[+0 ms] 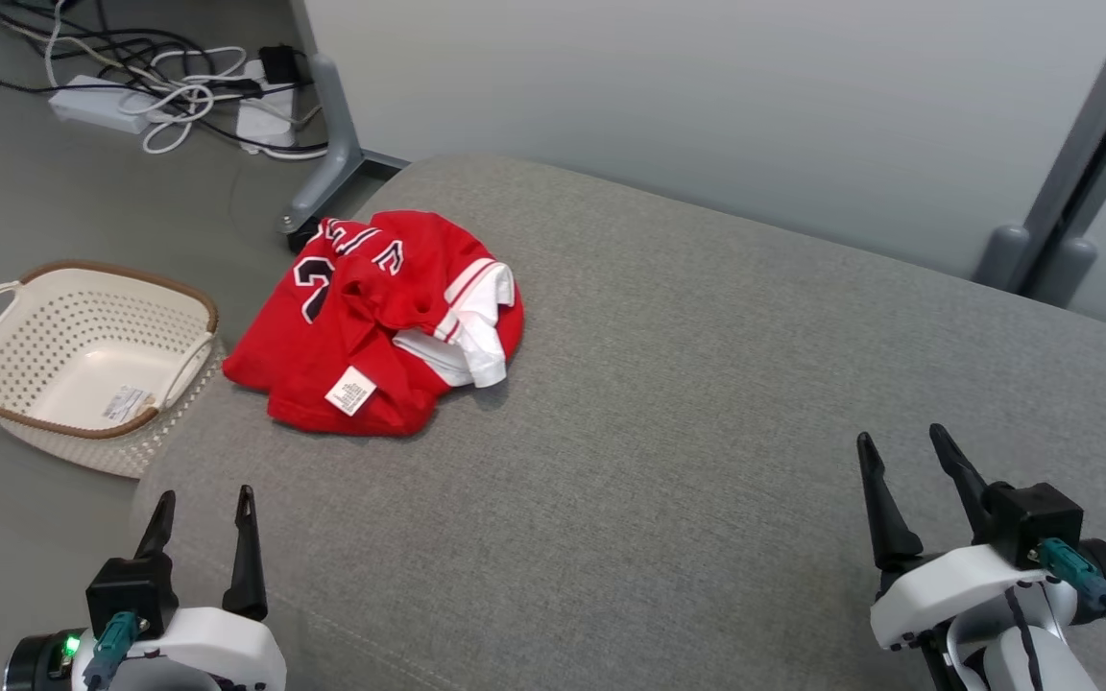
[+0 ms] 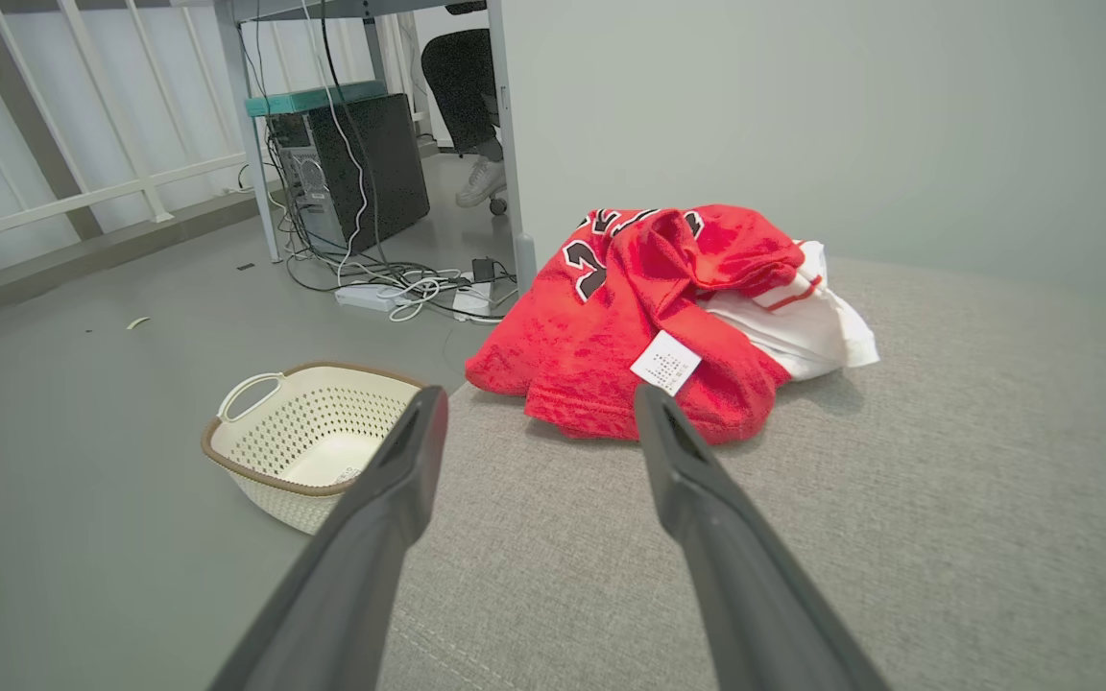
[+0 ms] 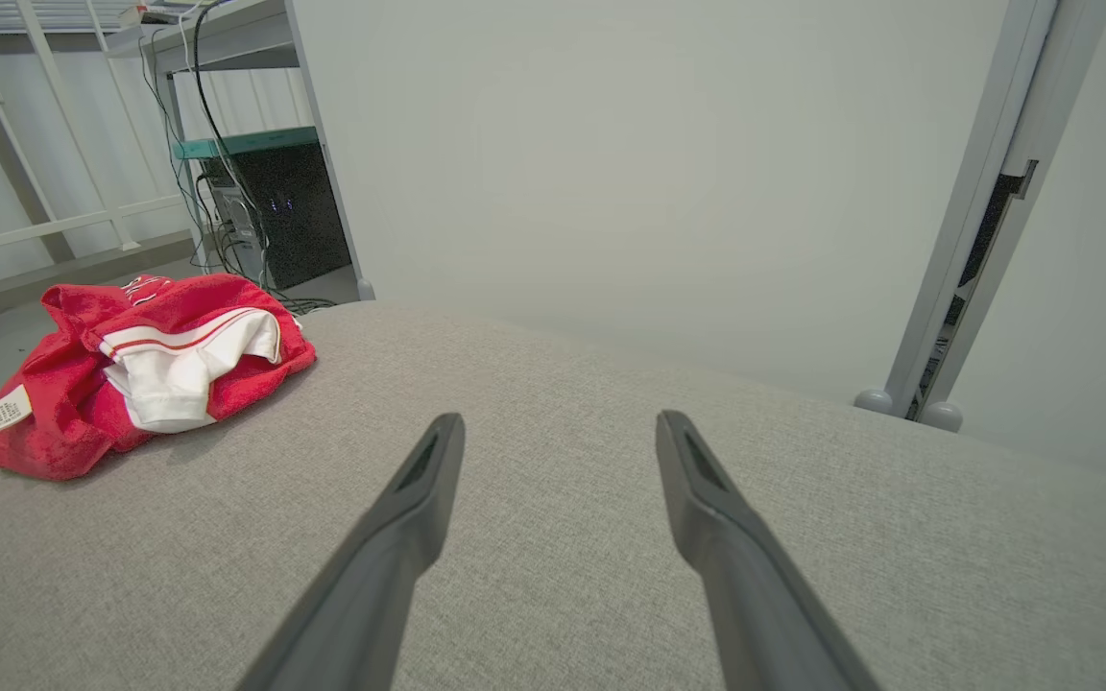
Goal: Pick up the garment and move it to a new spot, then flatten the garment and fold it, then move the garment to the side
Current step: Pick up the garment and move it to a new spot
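garment [image 1: 375,326] bunched at cushion [image 1: 707,384] left edge | open cushion rightward | left gripper [image 1: 205,492], right gripper [image 1: 900,432] fingers [image 1: 246,552] spread

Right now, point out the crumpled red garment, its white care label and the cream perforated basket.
crumpled red garment [image 1: 296,372], head view, red body fabric.
white care label [image 1: 350,391], head view, label's middle.
cream perforated basket [image 1: 54,326], head view, perforated inner wall.

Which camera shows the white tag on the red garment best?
Left wrist view: the tag lies close and large on the garment. Head view shows it smaller; right wrist view, small at the edge.
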Available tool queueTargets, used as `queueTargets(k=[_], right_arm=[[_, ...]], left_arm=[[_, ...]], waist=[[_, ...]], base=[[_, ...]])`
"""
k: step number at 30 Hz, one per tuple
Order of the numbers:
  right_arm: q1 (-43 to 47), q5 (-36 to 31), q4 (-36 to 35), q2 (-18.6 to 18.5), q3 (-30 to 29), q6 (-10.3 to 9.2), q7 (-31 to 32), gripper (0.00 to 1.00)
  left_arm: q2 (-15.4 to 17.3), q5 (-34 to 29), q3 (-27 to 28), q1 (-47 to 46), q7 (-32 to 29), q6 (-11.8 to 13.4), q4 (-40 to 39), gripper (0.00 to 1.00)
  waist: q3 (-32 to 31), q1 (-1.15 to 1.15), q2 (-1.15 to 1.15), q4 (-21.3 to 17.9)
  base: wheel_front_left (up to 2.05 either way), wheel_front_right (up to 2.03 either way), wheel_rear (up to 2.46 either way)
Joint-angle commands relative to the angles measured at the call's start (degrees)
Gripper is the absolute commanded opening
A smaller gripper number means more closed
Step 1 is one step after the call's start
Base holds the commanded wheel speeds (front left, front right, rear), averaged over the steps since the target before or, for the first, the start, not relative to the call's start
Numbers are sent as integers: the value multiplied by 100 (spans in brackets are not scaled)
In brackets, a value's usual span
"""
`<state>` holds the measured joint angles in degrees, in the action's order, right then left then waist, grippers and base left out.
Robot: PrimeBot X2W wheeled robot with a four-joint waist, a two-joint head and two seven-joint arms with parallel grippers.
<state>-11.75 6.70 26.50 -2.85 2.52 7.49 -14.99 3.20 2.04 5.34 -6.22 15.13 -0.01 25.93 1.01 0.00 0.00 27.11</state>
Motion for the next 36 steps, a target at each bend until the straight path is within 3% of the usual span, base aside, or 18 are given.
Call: queueTargets(k=[1, 17, 23, 36], right_arm=[[-29, 33, -32, -23, 63, 1, -29, 100], [-333, 107, 122, -29, 407, 1, -29, 100], [-202, 50, 51, -92, 240, 1, -29, 100], [-600, 43, -234, -600, 467, 1, -29, 100]], left_arm=[[33, 9, 65, 46, 4, 11, -14, 100], [-12, 96, 294, 169, 3, 97, -182, 100], [-19, 283, 221, -129, 4, -175, 143, 100], [139, 306, 305, -1677, 4, -465, 969, 100]], waist=[[3, 0, 0, 261], [193, 0, 0, 348], [289, 0, 0, 313], [1250, 0, 0, -501]], base=[[0, 0, 0], [0, 0, 0], [0, 0, 0], [0, 0, 0]])
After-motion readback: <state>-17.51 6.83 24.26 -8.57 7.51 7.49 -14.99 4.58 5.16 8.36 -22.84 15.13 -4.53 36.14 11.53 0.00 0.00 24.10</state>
